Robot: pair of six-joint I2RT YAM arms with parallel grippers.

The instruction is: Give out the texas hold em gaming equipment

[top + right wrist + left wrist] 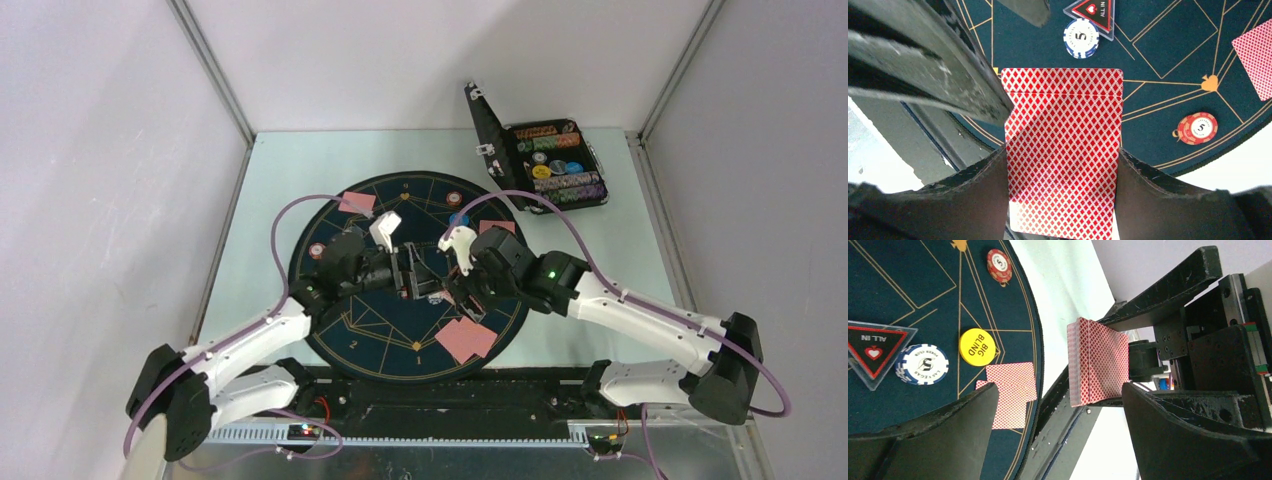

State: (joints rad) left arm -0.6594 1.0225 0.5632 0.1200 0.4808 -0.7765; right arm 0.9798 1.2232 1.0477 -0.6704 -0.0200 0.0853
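My right hand (1063, 156) is clamped on the deck of cards (1063, 110) by its long edges. The deck's long axis therefore runs out past those fingertips, toward my left hand (1060, 390). The left hand's fingers stand wide apart with nothing in them. The deck lies straight ahead of it, back showing, so I judge it the hand placed to draw off the top card. The deck's near end only just shows in the right wrist view, and from above both hands hide it. How many cards remain, I cannot tell. Beyond, on the mat (923, 285), lie two dealt cards (1010, 392), the yellow Big Blind disc (978, 347) and the All In marker (1090, 10).
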